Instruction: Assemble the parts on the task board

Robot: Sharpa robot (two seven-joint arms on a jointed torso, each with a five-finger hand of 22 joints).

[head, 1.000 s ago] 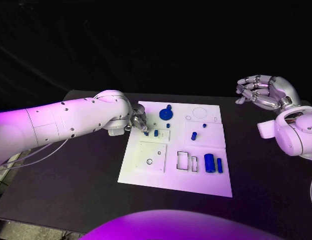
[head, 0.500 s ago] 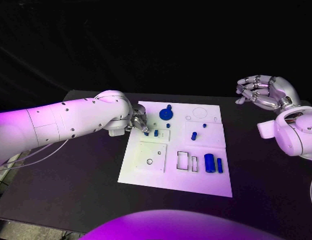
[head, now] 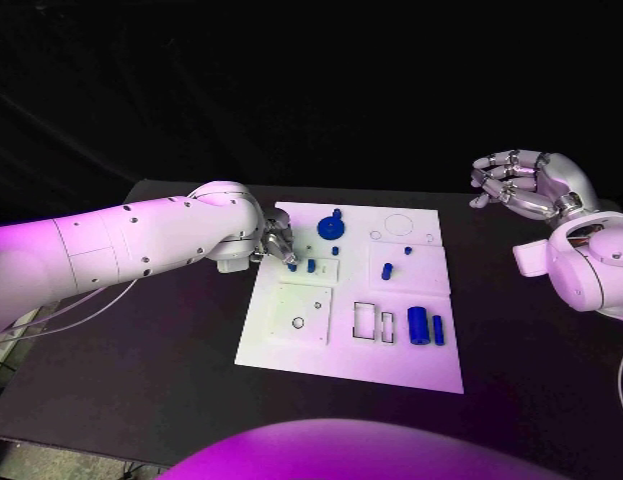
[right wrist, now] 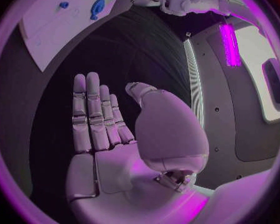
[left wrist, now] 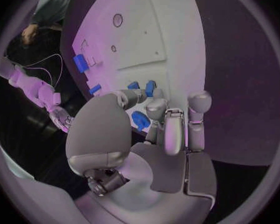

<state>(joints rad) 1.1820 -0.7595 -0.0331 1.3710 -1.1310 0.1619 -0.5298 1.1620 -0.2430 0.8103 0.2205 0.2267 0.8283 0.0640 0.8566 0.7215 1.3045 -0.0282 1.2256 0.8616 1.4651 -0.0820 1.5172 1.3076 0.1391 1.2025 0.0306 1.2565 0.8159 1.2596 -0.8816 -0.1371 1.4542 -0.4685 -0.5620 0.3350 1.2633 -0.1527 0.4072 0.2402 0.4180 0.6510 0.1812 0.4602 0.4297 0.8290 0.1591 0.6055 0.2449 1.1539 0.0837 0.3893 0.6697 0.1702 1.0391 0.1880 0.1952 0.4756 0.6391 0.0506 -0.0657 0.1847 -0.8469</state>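
The white task board (head: 311, 340) lies in the middle of the black table. My left hand (head: 277, 246) hangs over its far left corner, fingers curled down toward two small blue parts (head: 301, 266) that stand side by side. In the left wrist view its fingertips (left wrist: 139, 97) reach right up to these parts (left wrist: 142, 87); whether they grip one is hidden. A round blue part (head: 331, 228) sits just beyond. My right hand (head: 530, 185) is raised off the board's far right corner, holding nothing, half open with bent fingers (right wrist: 93, 114).
More blue parts lie on the board: a short peg (head: 386, 270), a tiny one (head: 408, 251), and two cylinders (head: 425, 326) near the right edge. Empty rectangular slots (head: 373, 322) and a square plate with a hole (head: 298, 323) lie nearer me. Bare black table (head: 138, 370) surrounds the board.
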